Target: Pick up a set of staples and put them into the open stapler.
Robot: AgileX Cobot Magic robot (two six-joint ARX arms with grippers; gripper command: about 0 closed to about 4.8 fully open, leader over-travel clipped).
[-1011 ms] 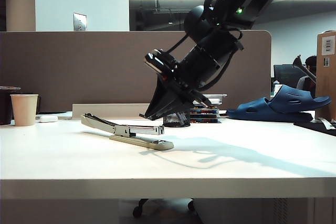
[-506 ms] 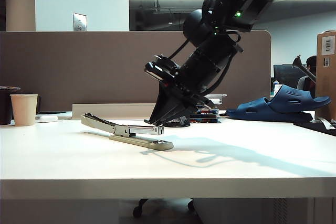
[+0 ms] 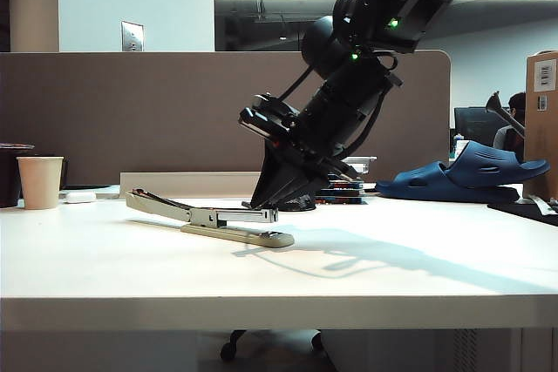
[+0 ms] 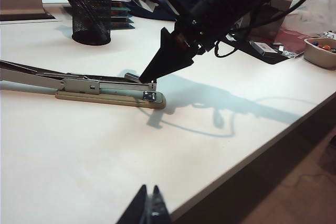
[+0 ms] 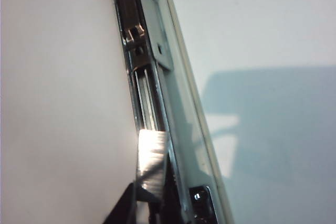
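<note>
The long cream-beige stapler [image 3: 209, 219] lies open on the white table, its silver magazine [image 5: 149, 93] facing up. My right gripper [image 3: 260, 205] points steeply down at the magazine's front end and is shut on the set of staples [image 5: 152, 158], a small ridged metallic bar. In the right wrist view the bar sits over the magazine channel. The left wrist view shows the right gripper [image 4: 143, 78] touching down at the stapler [image 4: 105, 90]. My left gripper [image 4: 148, 188] hovers shut and empty near the table's front edge.
A black mesh pen holder [image 4: 92, 17] stands behind the stapler. A paper cup [image 3: 40, 182] and a small white oblong object [image 3: 80, 198] sit at the far left. A blue sandal [image 3: 471, 176] lies at the back right, with a small tray [image 4: 320, 51] nearby.
My right gripper has come down and rightwards onto the front of the magazine. The stapler has shifted slightly on the table.
</note>
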